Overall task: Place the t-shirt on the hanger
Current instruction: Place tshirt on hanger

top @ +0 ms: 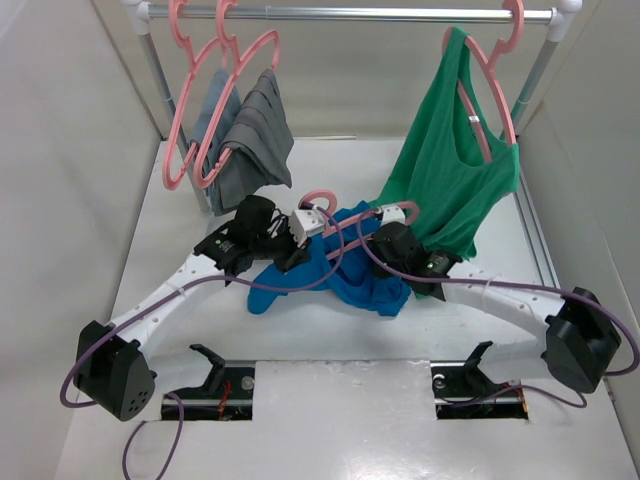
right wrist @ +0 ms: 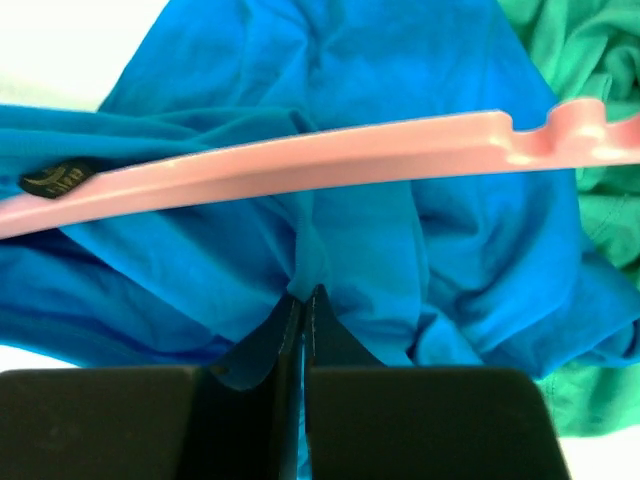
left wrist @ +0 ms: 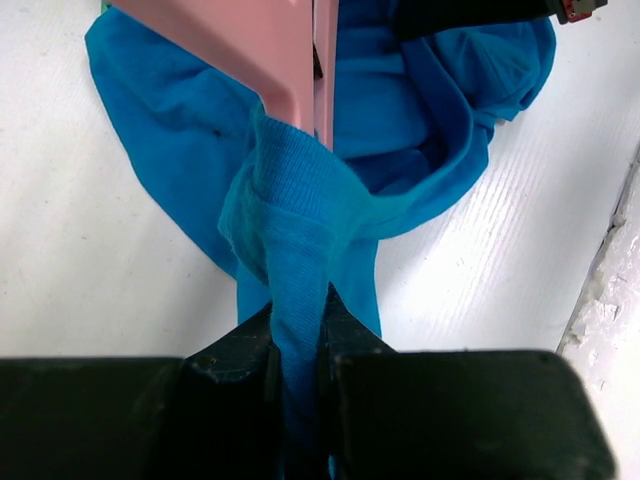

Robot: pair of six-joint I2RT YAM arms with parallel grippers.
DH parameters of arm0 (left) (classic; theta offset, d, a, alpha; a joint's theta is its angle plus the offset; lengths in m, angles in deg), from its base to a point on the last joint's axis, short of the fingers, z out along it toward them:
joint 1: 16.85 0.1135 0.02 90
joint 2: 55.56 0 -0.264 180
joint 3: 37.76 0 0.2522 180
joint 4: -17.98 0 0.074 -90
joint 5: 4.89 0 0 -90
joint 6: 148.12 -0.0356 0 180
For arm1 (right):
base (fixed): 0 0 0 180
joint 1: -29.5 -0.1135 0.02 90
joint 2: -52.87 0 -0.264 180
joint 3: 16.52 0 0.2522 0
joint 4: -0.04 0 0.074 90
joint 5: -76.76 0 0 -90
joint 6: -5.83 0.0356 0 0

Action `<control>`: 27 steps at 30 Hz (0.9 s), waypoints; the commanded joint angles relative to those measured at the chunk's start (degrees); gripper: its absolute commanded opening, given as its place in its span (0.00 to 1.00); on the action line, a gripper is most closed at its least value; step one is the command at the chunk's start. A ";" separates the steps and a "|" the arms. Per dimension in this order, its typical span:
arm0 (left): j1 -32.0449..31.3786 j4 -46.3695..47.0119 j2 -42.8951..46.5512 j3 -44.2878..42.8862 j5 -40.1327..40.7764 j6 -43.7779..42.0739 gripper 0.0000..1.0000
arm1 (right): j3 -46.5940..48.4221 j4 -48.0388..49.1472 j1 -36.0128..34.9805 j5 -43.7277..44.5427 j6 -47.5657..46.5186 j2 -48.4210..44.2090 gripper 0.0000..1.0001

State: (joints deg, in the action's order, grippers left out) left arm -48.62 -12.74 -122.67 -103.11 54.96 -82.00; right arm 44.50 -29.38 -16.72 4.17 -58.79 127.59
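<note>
Centrally on the white table [top: 330, 330], the t-shirt [top: 350, 280] is seen bunched in a blue heap between the two arms, spread roughly left to right in the frame.

Upper frame: a metal rail [top: 350, 14] is noted. The green tank top [top: 450, 170] hangs at upper right, its hem reaching down to just beside the heap. The grey garments [top: 250, 140] hang on pink hangers [top: 190, 120] at upper left, apart from it.

The hanger [top: 318, 197] lies with the t-shirt. Its hook and pink bars are plainly seen from above, the hook at the upper edge of the heap and pointing toward the rail. Parts of the bars are hidden by cloth and wrists.

Right wrist view: one hanger arm [right wrist: 330, 160] runs across the frame, rising slightly rightward, with its notched shoulder at far right over blue cloth [right wrist: 350, 70].

Left gripper [left wrist: 298, 335]: jaws clamped on a ribbed band of t-shirt [left wrist: 300, 220] drawn taut up to the hanger frame [left wrist: 270, 50].

Right gripper [right wrist: 303, 300]: jaws nearly closed, a thin blue fold pinched between them.

A small black label [right wrist: 55, 180] is noted at left; its print is unreadable.
</note>
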 commanded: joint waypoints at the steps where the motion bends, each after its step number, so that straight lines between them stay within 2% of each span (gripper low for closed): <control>1: 0.22 1.66 0.40 -0.97 -1.40 -0.20 0.00 | -0.94 -0.07 -0.54 0.78 2.55 -2.19 0.00; 4: 0.22 -0.52 0.40 -0.97 -2.54 -1.95 0.00 | -5.58 -0.07 2.00 0.78 3.88 -5.88 0.00; 7: 0.22 -3.61 1.02 0.70 -3.86 -8.09 0.00 | -9.38 -2.61 5.08 3.24 6.51 -11.26 0.00; 11: 0.22 -4.14 2.94 4.39 1.14 -17.06 0.00 | -10.62 -10.86 7.19 8.33 8.36 -23.53 0.00; 15: 0.22 -4.14 3.48 5.89 4.21 -23.14 0.00 | -10.09 -20.69 7.19 12.73 8.36 -29.44 0.00; 19: 0.22 -2.65 -0.55 6.42 11.68 -25.59 0.00 | -8.16 -26.42 7.19 15.46 8.89 -33.05 0.00; 27: 0.22 -0.98 -3.29 6.42 22.40 -29.90 0.00 | -2.63 -28.90 6.67 17.21 6.17 -34.20 0.00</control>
State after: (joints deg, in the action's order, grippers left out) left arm -49.95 -12.76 -125.33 -97.02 65.41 -109.71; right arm 37.88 -51.15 -10.36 12.32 -49.89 94.14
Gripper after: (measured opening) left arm 0.065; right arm 0.026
